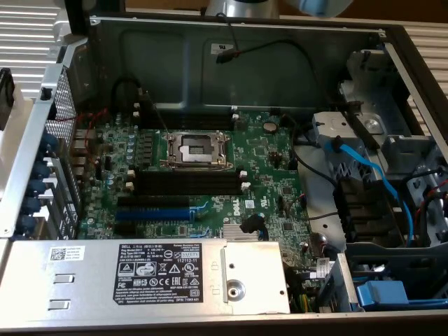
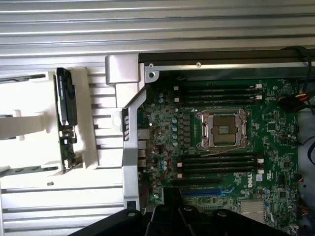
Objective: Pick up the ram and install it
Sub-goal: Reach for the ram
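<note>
Looking through the exterior view, I see the open grey metal computer case (image 1: pixel 175 63) holding a green motherboard (image 1: pixel 269 175), with empty long black memory slots (image 1: pixel 189 183) just beside the silver square processor socket (image 1: pixel 198 148) and a blue slot (image 1: pixel 157 208) near them. Switching to the wrist view, I find the long, thin dark ram stick (image 2: pixel 66 115) sitting in a white plastic holder (image 2: pixel 89 123) on the ribbed silver table (image 2: pixel 147 24), outside the case's silver side wall (image 2: pixel 129 128) and well apart from the motherboard slots. My black end effector (image 2: pixel 179 216) is closed down narrow above the board's edge, apart from the ram.
</note>
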